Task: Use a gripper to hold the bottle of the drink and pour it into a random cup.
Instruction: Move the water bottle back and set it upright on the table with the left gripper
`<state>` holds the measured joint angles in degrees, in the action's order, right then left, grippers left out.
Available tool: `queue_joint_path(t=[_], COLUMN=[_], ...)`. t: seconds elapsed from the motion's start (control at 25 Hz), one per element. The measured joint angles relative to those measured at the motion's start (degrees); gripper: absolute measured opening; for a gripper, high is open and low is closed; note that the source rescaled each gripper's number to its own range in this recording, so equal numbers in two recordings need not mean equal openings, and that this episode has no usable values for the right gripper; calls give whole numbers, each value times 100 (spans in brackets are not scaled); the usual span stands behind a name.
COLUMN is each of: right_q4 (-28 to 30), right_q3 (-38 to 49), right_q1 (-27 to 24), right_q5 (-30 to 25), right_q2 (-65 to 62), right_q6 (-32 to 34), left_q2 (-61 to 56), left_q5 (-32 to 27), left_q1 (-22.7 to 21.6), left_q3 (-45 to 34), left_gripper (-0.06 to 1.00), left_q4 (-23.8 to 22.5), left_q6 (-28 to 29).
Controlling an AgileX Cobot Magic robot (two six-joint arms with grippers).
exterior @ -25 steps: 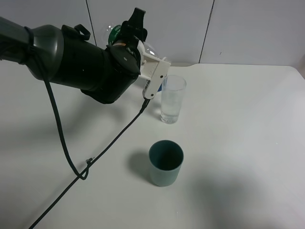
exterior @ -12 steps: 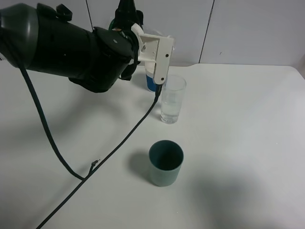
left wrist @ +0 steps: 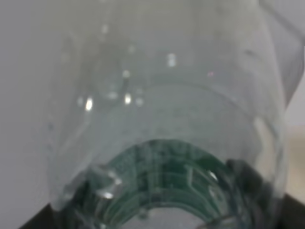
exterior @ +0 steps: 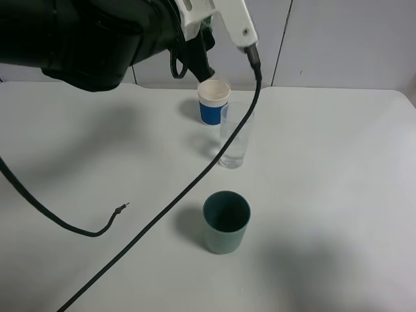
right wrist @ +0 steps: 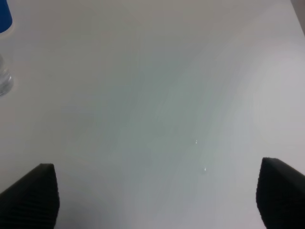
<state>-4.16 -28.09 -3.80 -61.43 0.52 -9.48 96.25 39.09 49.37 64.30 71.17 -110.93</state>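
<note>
Your left gripper (exterior: 219,18) has swung up and away from the glass (exterior: 234,133) it was leaning over a second ago, and now sits high at the back, close to the top edge of the overhead view. That lift has uncovered the blue cup (exterior: 214,103) just behind the glass. The glass holds a shallow pool of clear drink (exterior: 232,156), so the pour looks finished, or at least paused. The bottle (left wrist: 167,133) is in that gripper, which is clamped on it: its clear wall and green label (left wrist: 167,191) fill the blurred left wrist view. From above you cannot pick the bottle out, as the bulky arm covers it. Its neck is out of sight, and you cannot tell how much drink is left inside. The cable (exterior: 195,179) crosses in front of the glass. Your right gripper (right wrist: 152,193) hangs with its fingers wide apart over bare table (right wrist: 152,95). The teal cup (exterior: 226,221) stands untouched
</note>
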Motion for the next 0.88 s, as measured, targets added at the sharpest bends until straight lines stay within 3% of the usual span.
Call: queue_joint_path(t=[0.28,0.44,0.6,0.88], right_q4=[0,0,0,0], right_q3=[0,0,0,0], right_q1=[0,0,0,0], right_q5=[0,0,0,0], right_q2=[0,0,0,0], right_q6=[0,0,0,0], left_q2=[-275,-297,-297,-297], left_q5=[-784,-1493,-2251,-3265], left_q1=[-37,-247,-624,-1426], left_q3=[0,0,0,0], left_gripper=[0,0,0,0], left_q4=[-812,-1631,-3003,-6007], left_q6=[2253,3650,5581,9063])
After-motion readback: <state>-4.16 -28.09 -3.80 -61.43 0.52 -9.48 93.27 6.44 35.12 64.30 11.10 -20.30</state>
